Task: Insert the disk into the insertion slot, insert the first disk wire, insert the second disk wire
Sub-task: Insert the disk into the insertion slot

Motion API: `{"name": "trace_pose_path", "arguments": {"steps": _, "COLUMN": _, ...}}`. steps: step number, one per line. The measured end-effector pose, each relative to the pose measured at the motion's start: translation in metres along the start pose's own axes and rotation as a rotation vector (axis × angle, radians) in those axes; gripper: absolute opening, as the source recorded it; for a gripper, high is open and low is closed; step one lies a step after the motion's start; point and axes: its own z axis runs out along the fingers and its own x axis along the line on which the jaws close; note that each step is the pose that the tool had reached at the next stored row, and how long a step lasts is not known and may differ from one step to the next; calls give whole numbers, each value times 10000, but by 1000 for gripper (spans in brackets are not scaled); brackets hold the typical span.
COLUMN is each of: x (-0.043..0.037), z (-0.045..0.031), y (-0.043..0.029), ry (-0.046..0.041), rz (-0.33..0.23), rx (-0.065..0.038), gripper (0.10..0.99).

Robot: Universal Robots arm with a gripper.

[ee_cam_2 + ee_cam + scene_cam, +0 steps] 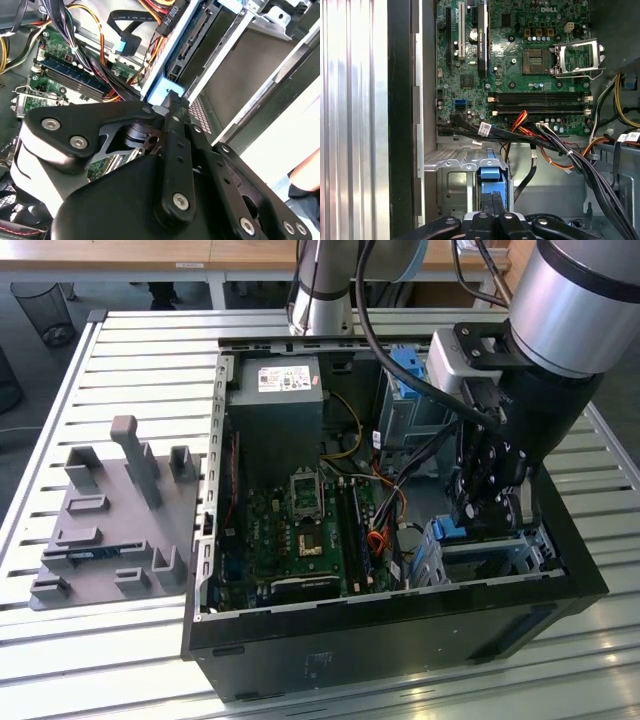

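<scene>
In the exterior view my gripper (470,525) reaches down into the open computer case at its right side. The disk (452,530) stands on edge there, seen as a strip of blue carrier. In both wrist views the black fingers (486,205) sit close together on the blue carrier's edge (492,176) (161,94), so the gripper (172,105) looks shut on the disk. The disk sits in the mouth of the insertion slot (500,558), a silver perforated cage (451,162) (201,114). A loose black flat wire with a blue plug (124,44) and a black plug on coloured wires (167,17) hang beside it.
The green motherboard (520,65) lies in the middle of the case, crossed by a cable bundle (560,147). A power supply (275,390) and another blue tray (410,365) sit at the far end. A grey fixture plate (110,510) lies on the slatted table at the exterior view's left.
</scene>
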Motion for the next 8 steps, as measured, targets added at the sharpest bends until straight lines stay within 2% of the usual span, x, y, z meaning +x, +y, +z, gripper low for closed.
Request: {"name": "trace_pose_path", "arguments": {"steps": 8, "x": 0, "z": -11, "y": 0, "ry": 0, "rz": 0, "rx": 0, "gripper": 106}}
